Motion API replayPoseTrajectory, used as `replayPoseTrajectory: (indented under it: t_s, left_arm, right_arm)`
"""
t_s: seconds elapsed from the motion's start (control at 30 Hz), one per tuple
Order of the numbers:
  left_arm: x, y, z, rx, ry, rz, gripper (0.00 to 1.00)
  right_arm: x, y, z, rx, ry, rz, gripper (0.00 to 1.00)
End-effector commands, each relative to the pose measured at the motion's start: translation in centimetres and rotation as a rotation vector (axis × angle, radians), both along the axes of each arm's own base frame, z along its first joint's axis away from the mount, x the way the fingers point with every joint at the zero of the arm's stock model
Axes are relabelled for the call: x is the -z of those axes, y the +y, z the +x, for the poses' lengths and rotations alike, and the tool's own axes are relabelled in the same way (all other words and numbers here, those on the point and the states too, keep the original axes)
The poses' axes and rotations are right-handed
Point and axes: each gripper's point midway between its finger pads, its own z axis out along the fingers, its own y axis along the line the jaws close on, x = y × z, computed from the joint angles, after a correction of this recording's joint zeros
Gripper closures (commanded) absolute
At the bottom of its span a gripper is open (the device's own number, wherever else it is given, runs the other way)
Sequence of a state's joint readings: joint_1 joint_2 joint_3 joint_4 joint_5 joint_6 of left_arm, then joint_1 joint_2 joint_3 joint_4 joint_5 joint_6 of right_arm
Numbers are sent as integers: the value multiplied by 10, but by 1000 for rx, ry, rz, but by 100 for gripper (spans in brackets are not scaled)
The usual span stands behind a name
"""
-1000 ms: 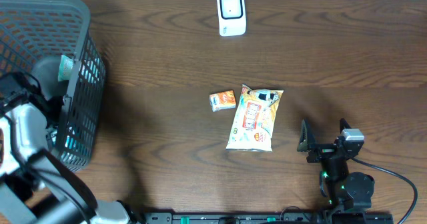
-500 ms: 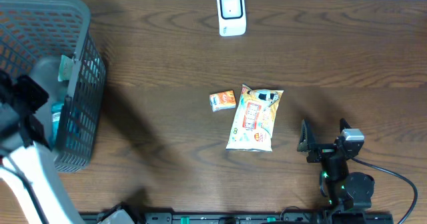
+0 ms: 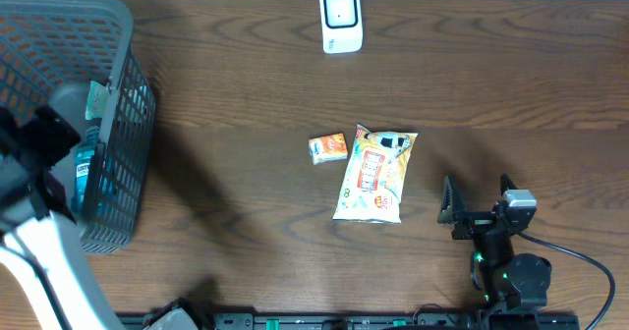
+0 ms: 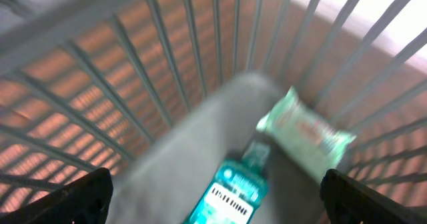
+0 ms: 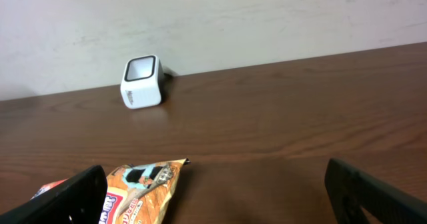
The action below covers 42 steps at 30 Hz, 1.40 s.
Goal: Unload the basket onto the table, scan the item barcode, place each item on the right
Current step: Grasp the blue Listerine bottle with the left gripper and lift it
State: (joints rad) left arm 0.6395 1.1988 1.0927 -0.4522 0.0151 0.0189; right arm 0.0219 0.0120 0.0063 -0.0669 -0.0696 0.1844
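The left jaws stand wide apart and empty over the basket [image 3: 120, 37], directly above the mouthwash bottle [image 4: 230, 184] lying inside. Expect a rigid, smooth, fairly heavy item: grip across the body, not the cap. The green packet [image 4: 305, 132] beside it looks soft and light. On the counter, the small box [image 3: 327, 147] looks stiff. The snack bag [image 3: 373, 175] just beside it likely crushes easily, so pinch a sealed edge. The right jaws stand open, empty.

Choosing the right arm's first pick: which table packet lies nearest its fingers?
The large snack bag, right of the small orange packet, closer to the right fingers.
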Motion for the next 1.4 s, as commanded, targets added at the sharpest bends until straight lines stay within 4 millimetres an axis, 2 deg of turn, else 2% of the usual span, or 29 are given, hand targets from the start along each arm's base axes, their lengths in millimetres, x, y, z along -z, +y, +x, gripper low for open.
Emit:
replayPoseTrajectory:
  t_s: [0.0, 0.17, 0.43, 0.7, 0.93, 1.3, 1.37]
  left_arm:
    - [41, 6, 11, 96, 163, 3, 1]
    - [87, -5, 33, 258, 231, -82, 2]
    - [157, -1, 38, 321, 385, -157, 2]
    - [201, -1, 39, 356, 462, -207, 2]
    - [221, -1, 38, 381, 501, -222, 2]
    - [226, 0, 40, 380, 499, -222, 0]
    - [230, 0, 39, 381, 504, -228, 4]
  right_arm:
    - [0, 0, 0, 3, -2, -10, 1]
    - [0, 0, 0, 3, -2, -10, 1]
    - [0, 0, 0, 3, -2, -10, 1]
    - [0, 0, 0, 3, -2, -10, 1]
    - [0, 0, 0, 3, -2, -10, 1]
    - [0, 0, 0, 3, -2, -10, 1]
    - [0, 0, 0, 3, -2, -10, 1]
